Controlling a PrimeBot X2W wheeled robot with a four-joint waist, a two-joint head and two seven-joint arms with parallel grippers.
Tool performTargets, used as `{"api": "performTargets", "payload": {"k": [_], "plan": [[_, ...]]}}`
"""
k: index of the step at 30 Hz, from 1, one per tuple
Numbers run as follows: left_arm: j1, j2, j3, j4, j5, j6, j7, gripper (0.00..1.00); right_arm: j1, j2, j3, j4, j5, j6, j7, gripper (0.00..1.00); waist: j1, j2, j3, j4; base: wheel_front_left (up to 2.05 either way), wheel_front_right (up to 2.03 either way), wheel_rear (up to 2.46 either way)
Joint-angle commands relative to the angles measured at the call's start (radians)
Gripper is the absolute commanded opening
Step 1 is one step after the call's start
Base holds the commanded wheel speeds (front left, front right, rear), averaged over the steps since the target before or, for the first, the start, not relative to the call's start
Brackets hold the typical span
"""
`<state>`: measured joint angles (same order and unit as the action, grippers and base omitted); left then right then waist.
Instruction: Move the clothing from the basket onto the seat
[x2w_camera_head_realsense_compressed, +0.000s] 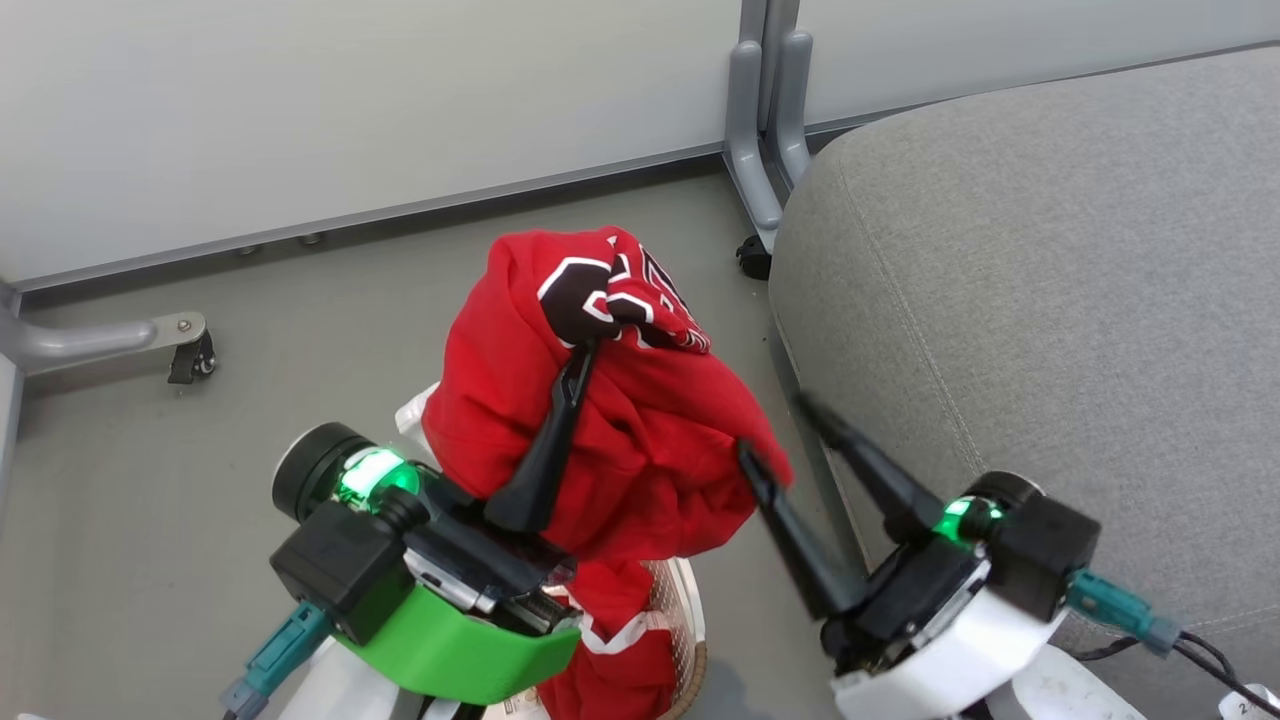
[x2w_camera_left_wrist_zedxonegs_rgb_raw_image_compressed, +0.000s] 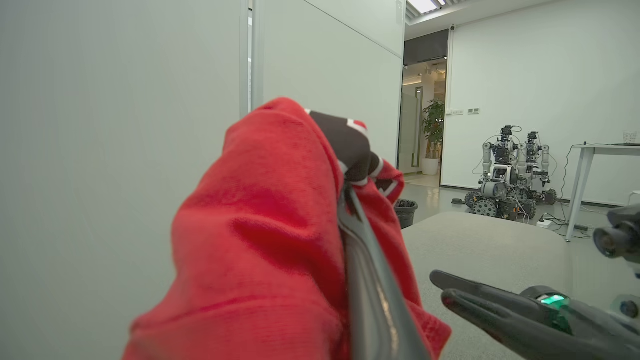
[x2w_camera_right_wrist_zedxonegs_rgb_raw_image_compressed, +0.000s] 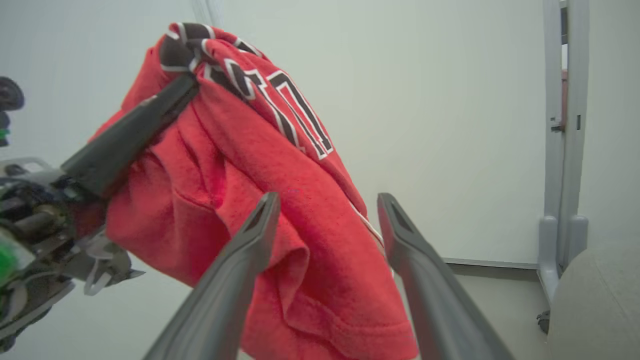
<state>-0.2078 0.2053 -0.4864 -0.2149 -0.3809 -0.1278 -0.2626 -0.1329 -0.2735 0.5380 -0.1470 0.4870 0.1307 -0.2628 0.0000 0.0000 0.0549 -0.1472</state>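
The left fingers (x2w_camera_head_realsense_compressed: 550, 440) are pressed together on a small fold of the red jersey (x2w_camera_head_realsense_compressed: 640, 450), right at its black, white-edged numbers. The right fingers (x2w_camera_head_realsense_compressed: 795, 540) stand wide apart and hold nothing, one tip just beside the jersey's right flank and the other toward the seat (x2w_camera_head_realsense_compressed: 1050, 300).

The jersey hangs bunched in the air above the basket (x2w_camera_head_realsense_compressed: 692, 600), to the left of the grey seat and apart from it. Red cloth with white trim (x2w_camera_head_realsense_compressed: 620, 640) lies lower down in the basket. I cannot tell whether it is the jersey's own tail or a second garment.

The main risk, as I judge it, is that narrow pinch. Most of the cloth's weight hangs below one fold, so a quick swing toward the seat could pull it free and drop it on the floor between basket and seat. If the trailing cloth belongs to the jersey, it could snag on the basket's rim and drag or tip the basket. The open right fingers sit close enough to hook a fold as the bundle passes. A low carry could also catch the hem on the seat's edge.

The jersey's long axis runs roughly upright, from the pinched numbered end at the top down toward the basket. The numbers face the seat side.
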Motion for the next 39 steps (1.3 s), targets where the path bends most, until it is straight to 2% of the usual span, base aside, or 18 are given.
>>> {"api": "performTargets", "payload": {"k": [1, 3, 9, 20, 27, 30, 39], "plan": [[0.000, 0.009, -0.003, 0.002, -0.007, -0.004, -0.003, 0.00, -0.022, -0.029, 0.031, -0.009, -0.008, 0.000, -0.003, 1.00, 0.0000, 0.0000, 0.001, 0.000, 0.00, 0.00, 0.00], [-0.009, 0.014, -0.016, 0.002, -0.003, -0.004, -0.003, 0.00, -0.051, -0.073, 0.091, -0.008, -0.035, 0.000, -0.003, 1.00, 0.0000, 0.0000, 0.003, 0.000, 0.00, 0.00, 0.00], [-0.030, 0.027, -0.054, 0.003, 0.012, -0.004, -0.003, 0.00, -0.144, -0.149, 0.184, 0.036, -0.109, 0.000, -0.003, 1.00, 0.0000, 0.0000, 0.003, 0.005, 0.00, 0.00, 0.00], [-0.052, 0.055, -0.145, 0.014, 0.006, -0.004, -0.003, 0.00, -0.290, -0.229, 0.367, 0.131, -0.119, 0.000, -0.003, 1.00, 0.0000, 0.0000, -0.016, 0.027, 0.00, 0.00, 0.00], [-0.056, 0.053, -0.174, 0.012, 0.005, -0.004, -0.003, 0.00, -0.354, -0.221, 0.480, 0.176, -0.088, 0.000, -0.003, 1.00, 0.0000, 0.0000, -0.023, 0.035, 0.00, 0.00, 0.00], [-0.059, 0.050, -0.187, 0.018, 0.006, -0.004, -0.003, 0.00, -0.383, -0.194, 0.522, 0.195, -0.076, 0.000, -0.003, 1.00, 0.0000, 0.0000, -0.024, 0.036, 0.00, 0.00, 0.00], [-0.064, 0.042, -0.186, 0.031, 0.012, -0.004, -0.003, 0.00, -0.401, -0.121, 0.526, 0.244, -0.081, 0.000, -0.003, 1.00, 0.0000, 0.0000, -0.017, 0.039, 0.00, 0.00, 0.00]]}}
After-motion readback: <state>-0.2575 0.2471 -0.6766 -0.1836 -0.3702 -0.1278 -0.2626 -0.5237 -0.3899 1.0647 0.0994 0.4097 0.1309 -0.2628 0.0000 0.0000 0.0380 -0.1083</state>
